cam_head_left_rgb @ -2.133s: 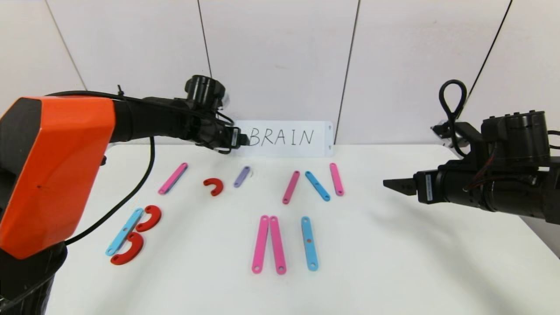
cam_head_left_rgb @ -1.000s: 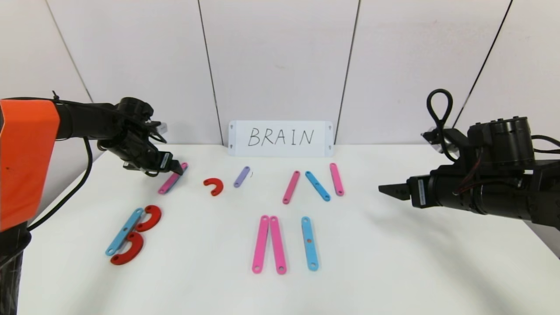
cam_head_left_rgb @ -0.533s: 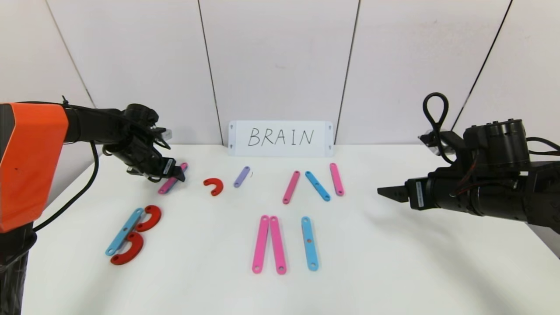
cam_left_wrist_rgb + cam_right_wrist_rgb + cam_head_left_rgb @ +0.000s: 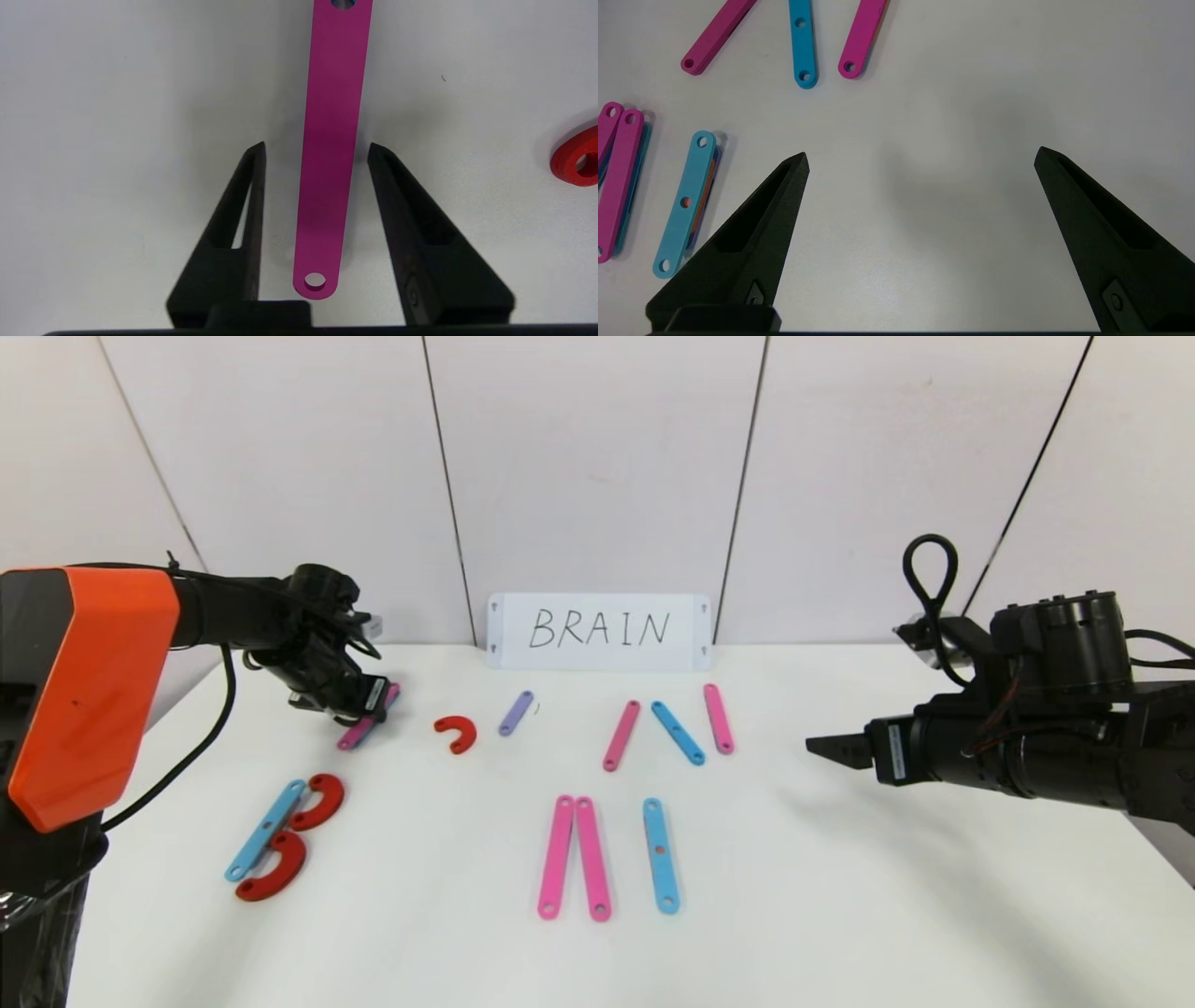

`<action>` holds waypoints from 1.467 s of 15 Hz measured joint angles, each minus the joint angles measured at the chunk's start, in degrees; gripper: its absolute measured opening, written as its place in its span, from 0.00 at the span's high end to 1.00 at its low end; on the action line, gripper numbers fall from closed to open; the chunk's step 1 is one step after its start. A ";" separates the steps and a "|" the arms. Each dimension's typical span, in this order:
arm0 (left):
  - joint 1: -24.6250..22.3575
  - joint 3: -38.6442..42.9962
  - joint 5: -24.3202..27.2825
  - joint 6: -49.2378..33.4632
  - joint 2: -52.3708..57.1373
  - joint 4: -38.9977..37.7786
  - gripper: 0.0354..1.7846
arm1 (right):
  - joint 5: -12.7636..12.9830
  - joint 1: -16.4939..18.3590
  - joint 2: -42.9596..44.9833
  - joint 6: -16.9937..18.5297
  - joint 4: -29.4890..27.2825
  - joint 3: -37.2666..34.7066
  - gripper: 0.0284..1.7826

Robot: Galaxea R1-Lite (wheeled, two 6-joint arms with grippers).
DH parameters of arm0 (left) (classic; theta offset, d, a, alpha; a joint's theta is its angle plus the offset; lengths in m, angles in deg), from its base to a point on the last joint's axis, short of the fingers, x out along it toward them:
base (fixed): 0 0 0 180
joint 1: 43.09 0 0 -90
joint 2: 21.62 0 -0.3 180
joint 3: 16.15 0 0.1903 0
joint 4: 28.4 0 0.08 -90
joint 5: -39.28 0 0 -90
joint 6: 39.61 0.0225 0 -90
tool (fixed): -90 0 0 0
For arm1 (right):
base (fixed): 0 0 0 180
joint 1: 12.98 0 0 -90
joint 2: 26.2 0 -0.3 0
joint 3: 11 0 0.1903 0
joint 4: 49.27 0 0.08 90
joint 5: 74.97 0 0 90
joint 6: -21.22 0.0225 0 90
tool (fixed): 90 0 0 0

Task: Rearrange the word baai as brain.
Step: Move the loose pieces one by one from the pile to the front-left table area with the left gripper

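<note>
The word's flat pieces lie on the white table (image 4: 840, 896). A blue strip (image 4: 265, 829) with two red arcs (image 4: 317, 801) forms a B at the front left. My left gripper (image 4: 366, 717) is open and straddles a pink strip (image 4: 357, 733) at the back left; in the left wrist view the pink strip (image 4: 329, 154) lies between the fingers (image 4: 243, 200), untouched. A loose red arc (image 4: 456, 733) and a short purple strip (image 4: 515, 712) lie to its right. My right gripper (image 4: 822, 745) is open and empty above the right side.
A pink, blue, pink strip trio (image 4: 678, 732) lies behind the centre. Two pink strips (image 4: 573, 856) and a blue strip (image 4: 659, 854) lie in front. A white card (image 4: 597, 630) reading BRAIN leans on the back wall.
My left arm swung from beside the card to the left, then came down over the pink strip at the back left. The right gripper barely moved. No piece has moved.
</note>
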 joint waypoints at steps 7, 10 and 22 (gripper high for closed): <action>0.02 0.00 0.11 -0.30 0.52 0.60 0.85 | 0.18 -0.07 -0.01 -0.02 0.00 -0.02 0.05; 0.12 1.01 0.29 -1.38 3.54 1.60 0.85 | 0.22 -0.07 -0.01 0.00 0.00 0.05 0.05; 11.84 32.02 -2.47 -18.37 28.31 2.78 0.85 | 0.24 -0.60 0.38 0.33 0.01 -0.02 0.05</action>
